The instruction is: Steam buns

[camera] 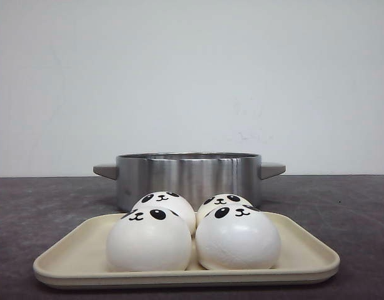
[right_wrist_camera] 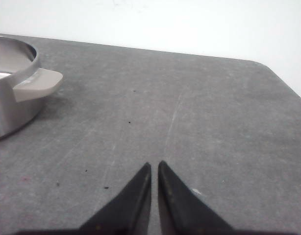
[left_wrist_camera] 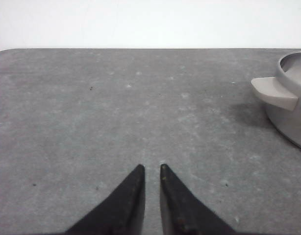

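Note:
Several white panda-faced buns sit together on a cream tray [camera: 304,253] at the front of the table: front left bun [camera: 148,240], front right bun [camera: 237,237], back left bun [camera: 167,203], back right bun [camera: 222,200]. A steel pot [camera: 189,178] with grey handles stands just behind the tray. My left gripper [left_wrist_camera: 150,167] is shut and empty over bare table, to the left of the pot [left_wrist_camera: 292,98]. My right gripper [right_wrist_camera: 154,164] is shut and empty over bare table, to the right of the pot [right_wrist_camera: 13,93]. Neither gripper shows in the front view.
The dark grey table [camera: 342,206] runs back to a white wall. Its far edge shows in the left wrist view [left_wrist_camera: 116,49] and a rounded far corner shows in the right wrist view [right_wrist_camera: 261,63].

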You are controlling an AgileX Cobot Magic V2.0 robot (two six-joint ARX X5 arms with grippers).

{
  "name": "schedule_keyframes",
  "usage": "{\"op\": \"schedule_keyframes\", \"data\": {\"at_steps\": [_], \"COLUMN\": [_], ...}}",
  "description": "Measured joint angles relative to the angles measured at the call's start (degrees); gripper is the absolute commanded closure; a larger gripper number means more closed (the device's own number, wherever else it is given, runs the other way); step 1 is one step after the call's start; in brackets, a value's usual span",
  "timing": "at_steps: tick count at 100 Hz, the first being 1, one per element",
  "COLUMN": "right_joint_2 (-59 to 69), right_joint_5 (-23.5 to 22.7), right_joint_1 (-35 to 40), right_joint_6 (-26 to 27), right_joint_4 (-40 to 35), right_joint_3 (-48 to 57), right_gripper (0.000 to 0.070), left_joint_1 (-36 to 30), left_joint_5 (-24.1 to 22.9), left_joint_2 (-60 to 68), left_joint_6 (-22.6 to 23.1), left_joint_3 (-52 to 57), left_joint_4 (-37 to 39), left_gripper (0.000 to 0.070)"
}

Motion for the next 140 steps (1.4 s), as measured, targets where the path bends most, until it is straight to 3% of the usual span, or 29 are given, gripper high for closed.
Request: {"op": "schedule_keyframes", "data": {"at_steps": [26, 42, 56, 68, 78, 90, 112, 122, 127, 132, 136, 140], "right_joint_2": [0.00, 0.00, 0.00, 0.00, 0.13, 3.13, 16.11, 20.79, 22.23, 22.97, 23.28, 23.54], "right_joint_5": [-0.76, -4.33, -9.18, -12.07, -13.68, -13.79, -14.71, -14.69, -15.10, -16.17, -17.35, -18.38], "right_joint_1": [0.00, 0.00, 0.00, 0.00, 0.00, 0.00, 0.00, 0.00, 0.00, 0.00, 0.00, 0.00], "right_joint_6": [1.79, 9.25, 19.45, 24.72, 26.71, 26.18, 15.63, 11.45, 10.36, 9.75, 9.53, 9.35], "right_joint_4": [0.00, 2.86, 10.84, 15.45, 9.05, -2.16, -21.79, -25.22, -24.61, -23.45, -22.45, -22.25], "right_joint_3": [0.00, -0.02, -0.02, 0.63, 5.44, 17.25, 43.45, 53.16, 56.30, 57.94, 58.23, 58.21], "right_gripper": [0.0674, 0.0675, 0.0694, 0.0695, 0.0695, 0.0695, 0.0695, 0.0694, 0.0693, 0.0651, 0.0510, 0.0292], "left_joint_1": [0.00, 0.00, 0.00, 0.02, 0.07, 0.07, -1.09, -1.86, -1.97, -1.99, -1.99, -1.99], "left_joint_5": [0.00, 0.50, 4.35, 5.68, 9.51, 12.63, 13.05, 13.07, 13.09, 13.18, 13.44, 13.84], "left_joint_2": [0.00, 0.00, 0.00, 0.00, 0.07, 3.02, 15.39, 20.96, 23.10, 24.68, 25.55, 26.14], "left_joint_6": [0.00, -0.57, -9.92, -18.53, -21.84, -21.42, -18.95, -15.12, -13.86, -13.22, -12.92, -12.61], "left_joint_3": [0.00, 0.00, 0.00, 0.09, 1.99, 10.27, 33.92, 42.82, 46.42, 49.05, 50.40, 51.06], "left_joint_4": [0.00, 0.00, 0.20, 0.15, -1.97, -3.06, -19.71, -21.24, -20.70, -20.48, -20.50, -20.55], "left_gripper": [0.0684, 0.0684, 0.0684, 0.0687, 0.0687, 0.0686, 0.0687, 0.0678, 0.0623, 0.0480, 0.0314, 0.0140]}}
